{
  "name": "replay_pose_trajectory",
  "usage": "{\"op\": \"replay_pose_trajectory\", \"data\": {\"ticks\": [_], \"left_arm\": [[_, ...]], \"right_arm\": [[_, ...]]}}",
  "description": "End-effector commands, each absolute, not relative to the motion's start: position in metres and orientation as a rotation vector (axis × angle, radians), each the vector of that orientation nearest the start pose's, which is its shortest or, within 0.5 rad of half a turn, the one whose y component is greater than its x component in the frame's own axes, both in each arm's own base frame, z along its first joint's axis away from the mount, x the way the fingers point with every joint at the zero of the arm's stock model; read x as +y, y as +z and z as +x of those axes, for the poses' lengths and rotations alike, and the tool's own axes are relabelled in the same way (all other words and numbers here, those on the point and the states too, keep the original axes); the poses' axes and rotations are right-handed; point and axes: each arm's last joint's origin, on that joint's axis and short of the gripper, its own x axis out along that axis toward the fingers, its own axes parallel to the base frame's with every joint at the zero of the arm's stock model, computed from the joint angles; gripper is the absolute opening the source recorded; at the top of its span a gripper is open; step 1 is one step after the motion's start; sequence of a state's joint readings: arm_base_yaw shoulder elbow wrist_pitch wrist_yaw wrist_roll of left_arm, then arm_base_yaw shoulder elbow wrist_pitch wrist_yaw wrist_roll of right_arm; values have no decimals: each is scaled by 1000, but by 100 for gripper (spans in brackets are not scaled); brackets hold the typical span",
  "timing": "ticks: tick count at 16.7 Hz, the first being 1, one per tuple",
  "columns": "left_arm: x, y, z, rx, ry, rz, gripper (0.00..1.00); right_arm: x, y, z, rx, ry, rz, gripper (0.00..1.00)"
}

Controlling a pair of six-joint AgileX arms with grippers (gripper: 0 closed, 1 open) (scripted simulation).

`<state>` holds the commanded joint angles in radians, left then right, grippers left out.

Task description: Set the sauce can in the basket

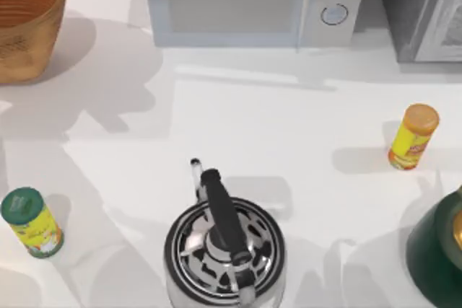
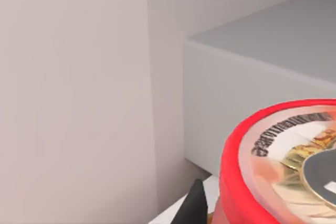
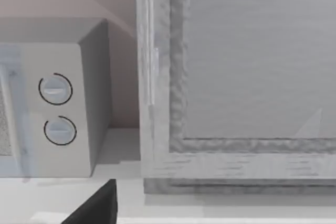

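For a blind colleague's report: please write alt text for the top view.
A white table seen from above, with a wicker basket at its far left corner, a microwave at the back, a kettle near the front, a green-lidded yellow can at left and an orange-lidded yellow can at right.

The left gripper (image 2: 209, 214) is raised high and holds the can (image 2: 273, 171) aloft, with one dark finger (image 2: 195, 203) against the can's side. The right gripper (image 3: 97, 207) is held up above the bench, well forward of its back edge, pointing rearward.
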<state>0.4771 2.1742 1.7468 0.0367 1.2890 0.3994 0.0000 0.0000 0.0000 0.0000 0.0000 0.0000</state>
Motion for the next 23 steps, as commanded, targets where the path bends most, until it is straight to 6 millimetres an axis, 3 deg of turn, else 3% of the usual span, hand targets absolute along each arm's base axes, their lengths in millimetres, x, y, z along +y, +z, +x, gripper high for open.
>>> {"op": "replay_pose_trajectory", "data": {"ticks": [9, 13, 23], "left_arm": [[178, 221, 476, 86, -809, 52, 0], [178, 221, 477, 87, -809, 51, 0], [178, 221, 477, 87, -809, 51, 75]], "right_arm": [[-1, 160, 106, 0, 0, 0, 100], [-1, 160, 106, 0, 0, 0, 100], [-1, 160, 106, 0, 0, 0, 100]]}}
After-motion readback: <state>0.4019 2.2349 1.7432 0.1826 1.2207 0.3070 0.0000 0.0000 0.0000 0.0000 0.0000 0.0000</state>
